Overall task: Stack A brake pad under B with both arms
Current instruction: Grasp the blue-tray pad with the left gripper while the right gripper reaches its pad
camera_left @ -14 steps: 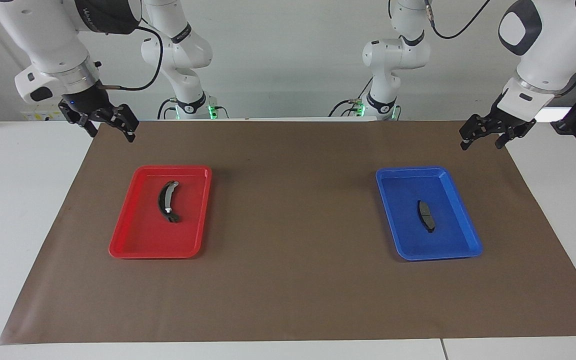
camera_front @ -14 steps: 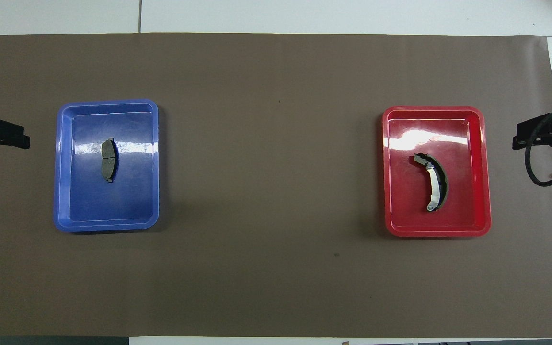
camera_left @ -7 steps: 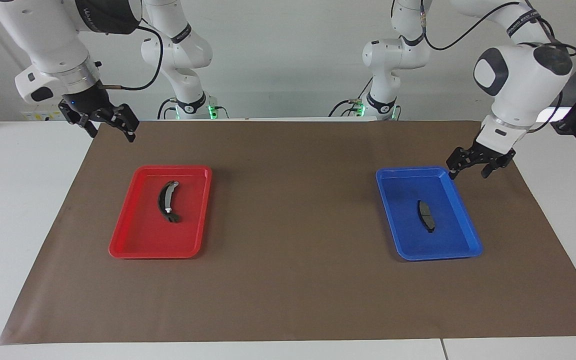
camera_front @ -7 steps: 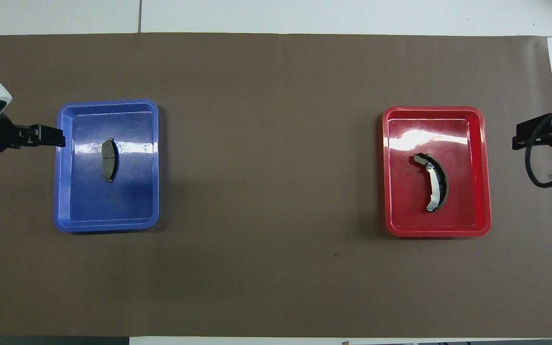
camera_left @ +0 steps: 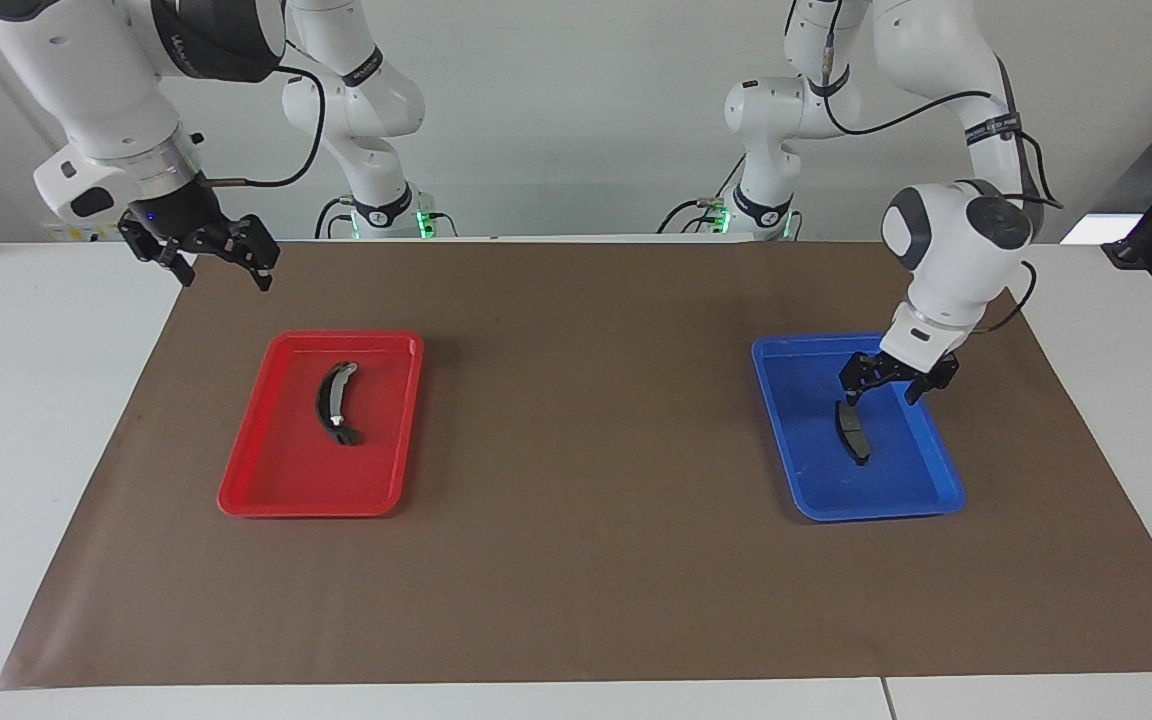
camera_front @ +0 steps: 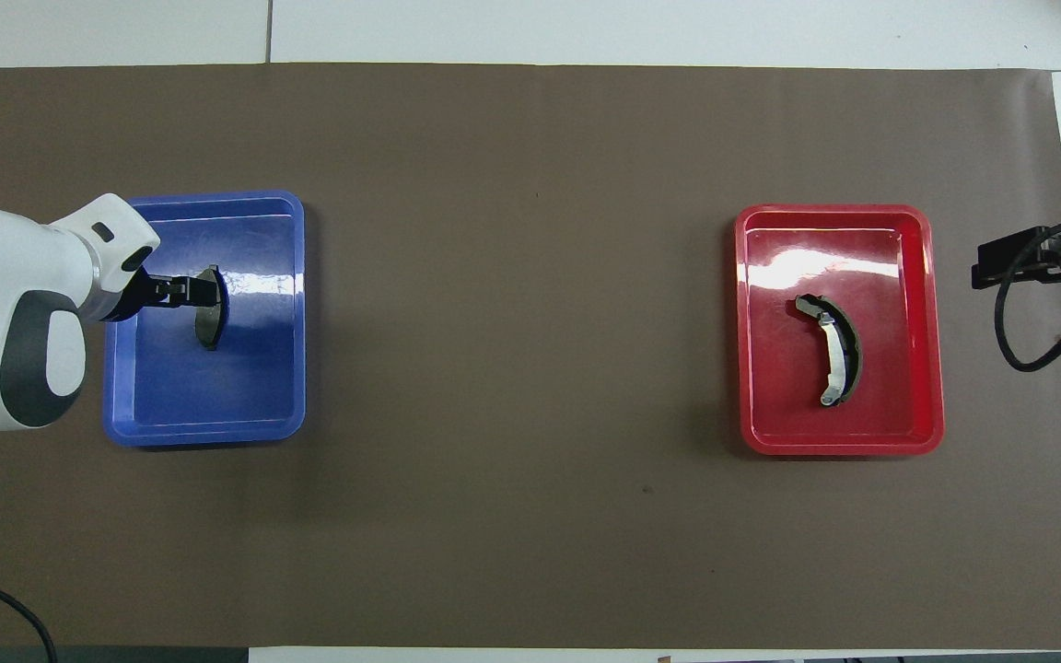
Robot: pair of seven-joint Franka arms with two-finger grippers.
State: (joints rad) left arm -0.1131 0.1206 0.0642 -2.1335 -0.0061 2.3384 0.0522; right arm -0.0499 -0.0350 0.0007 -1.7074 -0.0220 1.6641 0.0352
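Observation:
The A brake pad (camera_left: 852,432), small, plain and dark, lies in the blue tray (camera_left: 876,513); it also shows in the overhead view (camera_front: 208,324). My left gripper (camera_left: 881,393) is open and hangs low over the tray, just above the pad, holding nothing; the overhead view shows it too (camera_front: 194,290). B (camera_left: 334,403), the long black crescent with a silvery rim, lies in the red tray (camera_left: 321,508) and shows overhead (camera_front: 834,350). My right gripper (camera_left: 221,265) is open and empty, raised over the mat's edge at the right arm's end (camera_front: 986,270).
A brown mat (camera_left: 576,560) covers the table between and around the two trays. The blue tray (camera_front: 204,435) stands toward the left arm's end and the red tray (camera_front: 839,447) toward the right arm's end.
My left arm has swung in from the mat's edge and come down over the blue tray and the pad. My right gripper has barely shifted. Both brake parts lie as before.

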